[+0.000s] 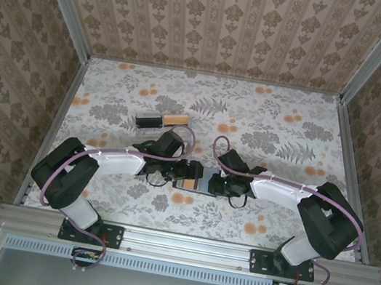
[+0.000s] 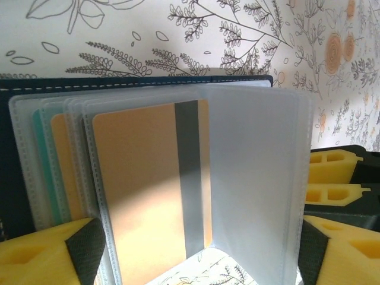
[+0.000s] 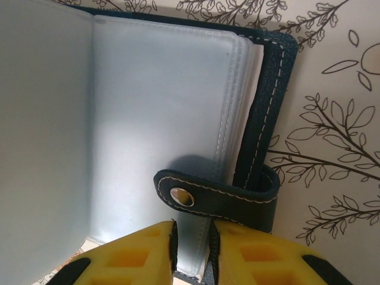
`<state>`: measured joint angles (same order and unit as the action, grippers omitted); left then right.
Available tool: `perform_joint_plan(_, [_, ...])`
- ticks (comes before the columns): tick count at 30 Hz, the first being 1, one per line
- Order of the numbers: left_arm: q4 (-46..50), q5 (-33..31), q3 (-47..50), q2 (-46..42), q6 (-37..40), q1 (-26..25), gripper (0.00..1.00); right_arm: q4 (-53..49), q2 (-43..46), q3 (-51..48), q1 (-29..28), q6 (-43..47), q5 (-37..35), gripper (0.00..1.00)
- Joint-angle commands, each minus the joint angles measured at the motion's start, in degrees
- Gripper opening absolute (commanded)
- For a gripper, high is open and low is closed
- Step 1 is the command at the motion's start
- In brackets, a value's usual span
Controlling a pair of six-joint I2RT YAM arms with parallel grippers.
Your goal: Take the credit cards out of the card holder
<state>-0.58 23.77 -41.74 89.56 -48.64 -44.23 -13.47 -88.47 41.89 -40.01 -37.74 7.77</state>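
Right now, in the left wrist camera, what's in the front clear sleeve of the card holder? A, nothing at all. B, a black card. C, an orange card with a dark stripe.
C: the orange card, grey stripe showing, sits frontmost among the clear sleeves of the card holder.

One card holder (image 3: pixel 261 119); loose, one black card (image 1: pixel 150 121), one tan card (image 1: pixel 175 119).

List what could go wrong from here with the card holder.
1. The left hand is open around several clear sleeves; closing could pinch a sleeve instead of the orange card.
2. The right hand pinches the card holder just at its edge beside the snap strap; a pull may slip it free.
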Motion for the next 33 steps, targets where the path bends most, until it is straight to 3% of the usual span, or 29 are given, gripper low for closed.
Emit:
perform_joint_plan(1, [0.56,1.97,-1.51,-0.80,1.43,-0.86,0.92,-0.13,-1.27,-0.76,-0.07,-0.50,0.64,0.26])
perform_joint_plan(3, [0.93,1.98,-2.01,-1.29,1.72,-0.84,0.96,-0.02,-1.31,-0.84,-0.05,-0.69,0.65,0.27])
perform_joint_plan(10, [2.03,2.64,-3.50,-1.31,2.51,-1.20,0.97,0.28,-1.12,-1.11,0.02,-0.92,0.54,0.29])
perform_joint_plan(14, [1.40,3.21,-3.48,-1.06,2.24,-1.34,0.97,-0.25,0.13,-1.69,0.45,-1.24,-0.37,0.36])
perform_joint_plan(22, [3.61,1.51,-3.18,-3.26,2.98,-0.28,0.93,-4.66,10.61,-3.39,4.61,-0.60,-3.21,0.38])
perform_joint_plan(28, [6.13,-0.10,-1.36,-6.52,3.76,2.35,0.83,-5.30,16.41,-0.87,5.56,-0.14,-1.93,0.39])
perform_joint_plan(30, [6.96,-0.85,-0.60,-7.28,4.02,3.12,0.76,-4.74,15.77,0.45,5.55,-0.23,-0.12,0.38])
perform_joint_plan(33, [6.76,-1.44,1.14,-7.90,3.64,4.03,0.56,-3.29,13.62,2.36,5.08,-0.43,2.87,0.33])
